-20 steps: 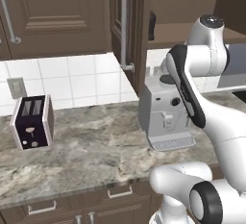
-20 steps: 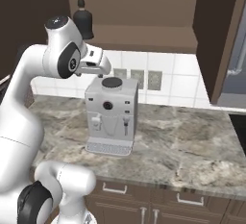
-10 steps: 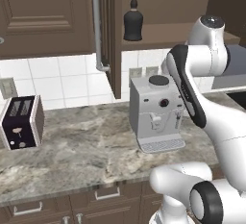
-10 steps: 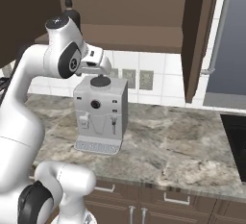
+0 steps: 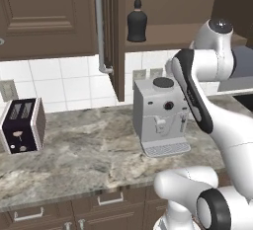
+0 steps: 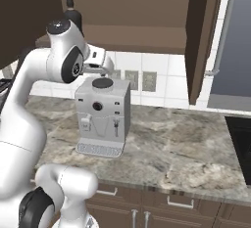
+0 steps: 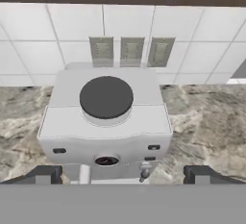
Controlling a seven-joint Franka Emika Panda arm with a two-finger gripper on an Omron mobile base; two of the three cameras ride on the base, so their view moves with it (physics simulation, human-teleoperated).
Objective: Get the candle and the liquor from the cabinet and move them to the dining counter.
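One target is visible: the liquor point(image 5: 137, 21) upright in the open cabinet point(image 5: 163, 7). Likely heavy, slick glass; grasp the belly, not the neck. Gripper point(image 7: 123, 174) is spread wide, empty, above the coffee machine point(image 7: 105, 122).

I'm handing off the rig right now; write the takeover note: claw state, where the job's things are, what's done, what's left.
Claw: open and empty, fingertips spread wide, poised above the grey boxy coffee machine on the tile-backed marble worktop.
Squat black bell-shaped liquor bottle: standing upright on the shelf of the dark brown wooden wall cabinet, whose door is open.
Candle and dining counter: can't place them from these views.
Done: cabinet opened; nothing picked up.
Left: raise the claw to the shelf, take the bottle, find the candle, carry both to the dining counter.
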